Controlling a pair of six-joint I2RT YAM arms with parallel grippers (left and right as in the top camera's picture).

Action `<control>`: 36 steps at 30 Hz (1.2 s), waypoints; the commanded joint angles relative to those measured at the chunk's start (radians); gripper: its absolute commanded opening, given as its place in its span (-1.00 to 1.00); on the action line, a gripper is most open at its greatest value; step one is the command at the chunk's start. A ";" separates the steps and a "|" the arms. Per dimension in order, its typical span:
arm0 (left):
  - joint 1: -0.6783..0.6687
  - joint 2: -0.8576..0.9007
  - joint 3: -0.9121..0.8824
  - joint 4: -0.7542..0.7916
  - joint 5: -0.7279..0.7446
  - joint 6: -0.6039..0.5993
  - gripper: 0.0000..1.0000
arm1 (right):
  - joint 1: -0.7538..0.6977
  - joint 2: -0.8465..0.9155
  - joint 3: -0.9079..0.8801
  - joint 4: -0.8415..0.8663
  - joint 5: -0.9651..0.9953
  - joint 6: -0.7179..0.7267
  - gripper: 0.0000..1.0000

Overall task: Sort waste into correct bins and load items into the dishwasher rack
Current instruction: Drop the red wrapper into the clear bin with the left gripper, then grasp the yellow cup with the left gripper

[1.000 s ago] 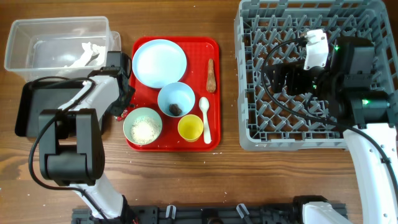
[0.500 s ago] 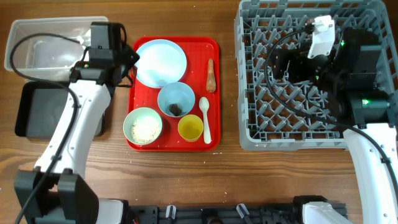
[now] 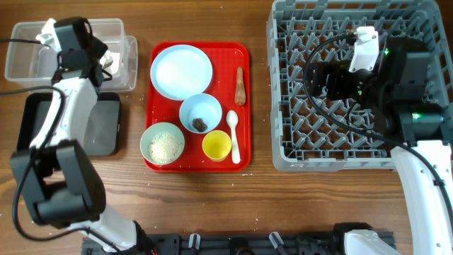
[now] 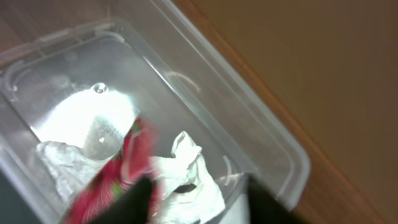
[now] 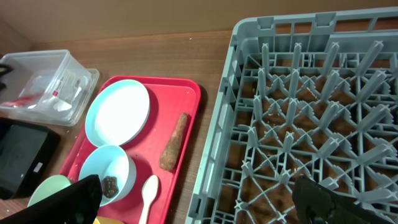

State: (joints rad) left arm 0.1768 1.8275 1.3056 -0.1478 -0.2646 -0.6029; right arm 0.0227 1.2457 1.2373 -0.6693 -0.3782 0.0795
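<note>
My left gripper (image 3: 101, 58) hangs over the clear plastic bin (image 3: 42, 53), jaws apart. In the left wrist view the red-and-white wrapper (image 4: 118, 177) and its white paper (image 4: 189, 183) sit blurred between and below the dark fingers (image 4: 134, 205), inside the bin (image 4: 261, 134). The right gripper (image 3: 315, 78) is open over the dishwasher rack (image 3: 354, 142), holding nothing. The red tray (image 3: 244, 152) carries the light blue plate (image 3: 181, 72), a blue bowl (image 3: 200, 110) with a dark lump (image 3: 200, 124), a green bowl (image 3: 163, 144) of rice, a yellow cup (image 3: 216, 146), a white spoon (image 3: 233, 134) and a brown food piece (image 3: 241, 86).
The shallow black bin (image 3: 67, 127) lies just in front of the clear one, under my left arm. A strip of bare wood separates the red tray from the rack's left wall (image 5: 214, 149). Upright pegs fill the rack below the right gripper.
My left arm swung from the red tray's left edge back and left to above the clear bin, carrying the wrapper, and its jaws have now opened. The right arm barely moved.
</note>
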 commanded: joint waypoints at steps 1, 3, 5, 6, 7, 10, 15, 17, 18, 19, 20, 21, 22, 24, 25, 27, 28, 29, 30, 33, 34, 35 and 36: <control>0.000 0.007 0.010 0.018 -0.013 0.021 1.00 | 0.000 0.009 0.017 0.003 -0.016 0.009 0.99; 0.000 -0.023 0.016 0.014 0.040 0.079 1.00 | 0.000 0.009 0.017 0.007 -0.016 0.009 0.99; -0.008 -0.084 0.024 -0.017 0.164 0.144 0.99 | 0.000 0.009 0.017 0.008 -0.016 0.009 1.00; -0.036 -0.144 0.031 -0.058 0.221 0.154 0.99 | 0.000 0.009 0.017 0.008 -0.016 0.009 0.99; -0.065 -0.183 0.031 -0.085 0.235 0.155 0.99 | 0.000 0.009 0.017 0.007 -0.016 0.009 0.99; -0.212 -0.281 0.031 -0.214 0.332 0.263 1.00 | 0.000 0.009 0.017 0.005 -0.016 0.009 0.99; -0.430 -0.275 0.032 -0.378 0.270 0.255 0.99 | 0.000 0.009 0.017 -0.018 -0.016 0.010 0.99; -0.493 -0.275 0.100 -0.519 0.187 0.254 0.99 | 0.000 0.009 0.017 -0.025 -0.016 0.010 1.00; -0.508 -0.275 0.138 -0.579 0.172 0.247 0.99 | 0.000 0.009 0.017 -0.025 -0.016 0.010 0.99; -0.518 -0.274 0.191 -0.645 0.172 0.230 0.99 | 0.000 0.009 0.017 -0.026 -0.016 0.010 1.00; -0.520 -0.274 0.245 -0.720 0.174 0.198 0.99 | 0.000 0.009 0.017 -0.028 -0.016 0.010 0.99; -0.520 -0.274 0.285 -0.789 0.182 0.179 0.99 | 0.000 0.009 0.017 -0.031 -0.016 0.010 0.99; -0.520 -0.273 0.310 -0.862 0.209 0.175 0.99 | 0.000 0.009 0.017 -0.033 -0.016 0.010 0.99; -0.525 -0.259 0.310 -0.992 0.312 0.175 0.99 | 0.000 0.009 0.017 -0.034 -0.016 0.010 0.99; -0.531 -0.246 0.310 -1.032 0.334 0.176 0.99 | 0.000 0.009 0.017 -0.034 -0.016 0.010 0.99; -0.560 -0.212 0.303 -1.081 0.335 0.176 0.99 | 0.000 0.009 0.017 -0.038 -0.016 0.014 0.99; -0.573 -0.196 0.281 -1.078 0.335 0.174 0.94 | 0.000 0.009 0.017 -0.042 -0.016 0.029 0.99; -0.579 -0.187 0.266 -1.078 0.335 0.163 0.81 | 0.000 0.009 0.017 -0.045 -0.016 0.029 0.99; -0.581 -0.174 0.244 -1.085 0.336 0.125 0.73 | 0.000 0.009 0.017 -0.049 -0.016 0.028 0.99; -0.581 -0.151 0.146 -1.098 0.358 0.070 0.48 | 0.000 0.009 0.017 -0.061 -0.016 0.028 0.99; -0.581 -0.151 0.112 -1.093 0.374 0.070 0.40 | 0.000 0.009 0.017 -0.063 -0.016 0.028 0.99; -0.581 -0.151 0.085 -1.088 0.390 0.070 0.21 | 0.000 0.009 0.017 -0.064 -0.016 0.028 0.99; -0.583 -0.151 0.046 -1.071 0.418 0.071 0.06 | 0.000 0.009 0.017 -0.065 -0.016 0.028 0.99</control>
State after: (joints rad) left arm -0.4030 1.6695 1.4162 -1.2381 0.0875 -0.5129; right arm 0.0227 1.2465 1.2373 -0.7338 -0.3782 0.0937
